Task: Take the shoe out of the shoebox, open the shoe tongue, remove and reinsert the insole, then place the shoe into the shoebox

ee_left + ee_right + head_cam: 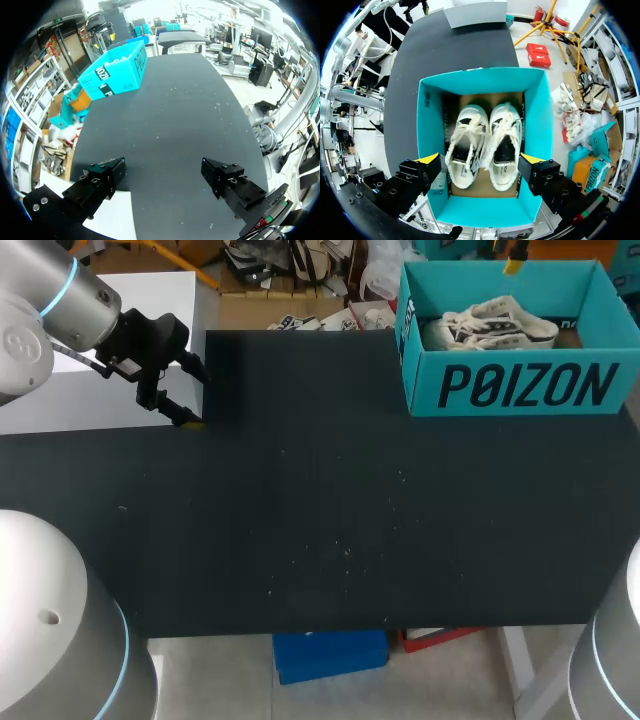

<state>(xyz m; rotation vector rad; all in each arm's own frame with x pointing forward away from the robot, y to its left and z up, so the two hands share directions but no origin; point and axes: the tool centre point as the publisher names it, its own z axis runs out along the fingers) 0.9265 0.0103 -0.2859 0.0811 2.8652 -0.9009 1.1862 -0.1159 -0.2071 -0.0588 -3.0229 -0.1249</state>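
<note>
The teal shoebox [520, 388] sat at the upper right of the head view on the black tabletop [320, 520], with bold dark lettering on its front wall. The right wrist view looked straight inside: two white shoes [487, 145] lay side by side beneath the right gripper [482, 162], its fingers apart. The left gripper [193, 395], at the upper left, also stood spread.

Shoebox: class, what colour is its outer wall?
The shoebox is teal with black lettering; the head view shows it best.
</note>
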